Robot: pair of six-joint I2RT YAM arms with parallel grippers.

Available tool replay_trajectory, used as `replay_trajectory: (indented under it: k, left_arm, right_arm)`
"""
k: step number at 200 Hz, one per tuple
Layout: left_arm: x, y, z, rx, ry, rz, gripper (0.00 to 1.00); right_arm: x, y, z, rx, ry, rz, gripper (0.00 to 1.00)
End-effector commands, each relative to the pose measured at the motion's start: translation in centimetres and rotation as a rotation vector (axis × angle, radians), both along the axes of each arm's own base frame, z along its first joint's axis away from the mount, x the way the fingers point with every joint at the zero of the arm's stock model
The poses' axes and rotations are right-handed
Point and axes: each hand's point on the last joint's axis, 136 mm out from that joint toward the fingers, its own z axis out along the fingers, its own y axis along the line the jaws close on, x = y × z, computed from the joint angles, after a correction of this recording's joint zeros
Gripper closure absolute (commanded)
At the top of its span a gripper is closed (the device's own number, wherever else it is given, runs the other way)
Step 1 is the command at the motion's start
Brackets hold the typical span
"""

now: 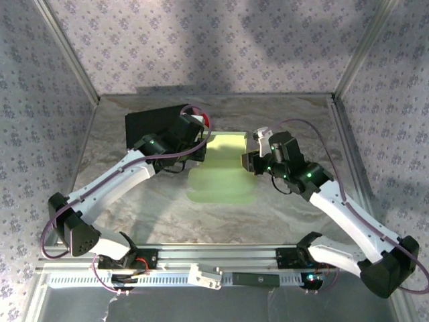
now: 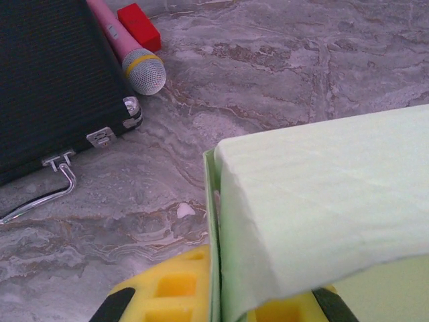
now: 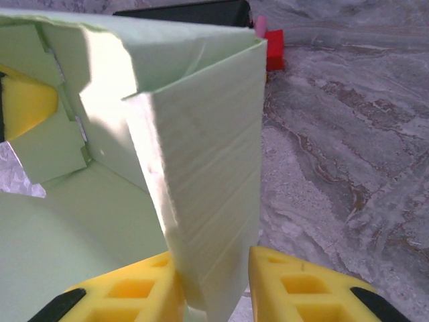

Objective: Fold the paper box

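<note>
- Table [image 1: 120, 208]: marbled grey, across the middle of the top view. It looks smooth, so you should expect card to slide on it when nudged.
- Box [image 1: 221, 181]: pale green card at the centre of the top view, between the two arms. Its lower part lies flat and its upper part is raised into walls. Treat it as very light, thin and quick to crease. It should bend readily along its scored lines and probably springs back if you let go. Take hold at wall edges close to a fold, not mid-panel, and pinch softly, since a hard squeeze would likely dent it.
- Case [image 1: 151, 121]: black, upper left of the top view, near the box but apart from it.
- Left gripper [image 2: 221, 305]: at the bottom of its wrist view, clamped tight on the edge of an upright box wall.
- Right gripper [image 3: 214, 288]: at the bottom of its wrist view, closing on a raised wall, with a pad to each side but not yet gripping.
- Mic [image 2: 137, 60]: pink with a grey head, upper left of the left wrist view, just beside the case.
- Block [image 2: 139, 25]: red and small, just beside the mic.
</note>
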Motion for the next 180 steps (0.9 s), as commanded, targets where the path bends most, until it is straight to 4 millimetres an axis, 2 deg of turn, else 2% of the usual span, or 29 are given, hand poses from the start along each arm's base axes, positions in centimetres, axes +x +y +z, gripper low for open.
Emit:
replay_trajectory:
  k: [1, 58, 109, 121, 180]
  left_arm:
    - [0.1, -0.7, 1.7, -0.03, -0.022, -0.013, 1.0]
    - [0.1, -1.0, 1.6, -0.032, -0.02, -0.021, 1.0]
    - [0.2, -1.5, 1.4, -0.032, -0.013, -0.031, 1.0]
    - [0.1, -1.7, 1.4, -0.03, -0.013, -0.035, 1.0]
    - [0.1, -1.8, 1.4, -0.028, -0.015, -0.035, 1.0]
  right_arm:
    - [0.3, 0.6, 0.2, -0.002, -0.012, 0.037, 0.74]
    - [1.0, 0.3, 0.0, -0.05, -0.026, -0.021, 0.91]
    - [1.2, 1.5, -0.3, -0.14, -0.049, -0.077, 0.97]
    - [1.4, 1.4, -0.3, -0.166, -0.052, -0.109, 1.0]
    - [1.6, 1.0, -0.2, -0.301, -0.088, -0.28, 1.0]
